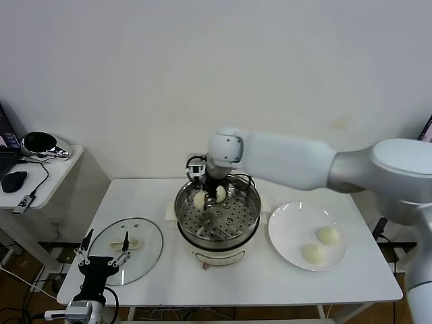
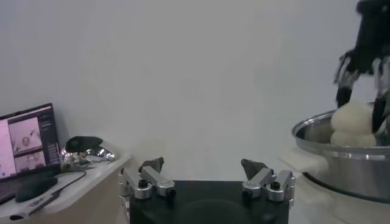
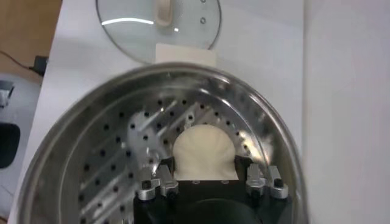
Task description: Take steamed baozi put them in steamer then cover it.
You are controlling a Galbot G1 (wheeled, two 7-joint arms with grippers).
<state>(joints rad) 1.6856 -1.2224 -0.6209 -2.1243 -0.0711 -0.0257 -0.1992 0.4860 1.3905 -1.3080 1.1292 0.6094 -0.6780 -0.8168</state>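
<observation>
The steamer (image 1: 217, 228) stands at the table's middle, uncovered, its perforated tray (image 3: 122, 158) showing. My right gripper (image 1: 210, 196) reaches into its far-left side and is shut on a steamed baozi (image 3: 204, 146), held low over the tray. A second pale baozi (image 1: 221, 194) shows close beside it. Two more baozi (image 1: 329, 235) (image 1: 312, 253) lie on the white plate (image 1: 290, 229). The glass cover (image 1: 138, 236) lies flat on the table left of the steamer, also seen in the right wrist view (image 3: 140, 24). My left gripper (image 1: 102, 253) is open and empty at the cover's near edge.
A side table (image 1: 57, 169) at the far left holds a mouse (image 1: 13, 181), a cable and a shiny object (image 1: 39, 143). A laptop screen (image 2: 27, 143) shows there. The wall is close behind the table.
</observation>
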